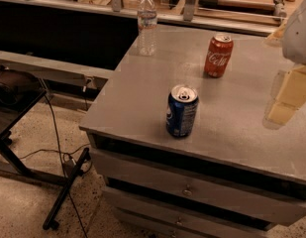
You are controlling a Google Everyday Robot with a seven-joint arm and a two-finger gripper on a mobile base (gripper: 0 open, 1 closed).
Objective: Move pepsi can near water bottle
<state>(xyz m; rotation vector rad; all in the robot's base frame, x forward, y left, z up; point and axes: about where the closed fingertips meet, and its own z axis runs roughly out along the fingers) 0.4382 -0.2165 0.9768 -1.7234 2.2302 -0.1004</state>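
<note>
Since the dark blue aluminium pepsi can (182,111) stood untouched, well apart from the pale-yellow gripper (283,105) hanging over the grey tabletop (142,83), the approach seemed the step in hand. The gripper was spread wide open. The next move called for grasping the can and carrying it to the tall clear plastic water bottle (147,23), farther off still.

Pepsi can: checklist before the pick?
1. Pepsi can upright, standing free near the front edge: ok.
2. Pincer at the can: not ok, it hangs at the right, apart from it.
3. Bottle upright at the back left corner: ok.
4. Coke can off the line from Pepsi can to Bottle: ok, it stands right of that line.
5. Bare top beside the Bottle for set-down: ok.
</note>
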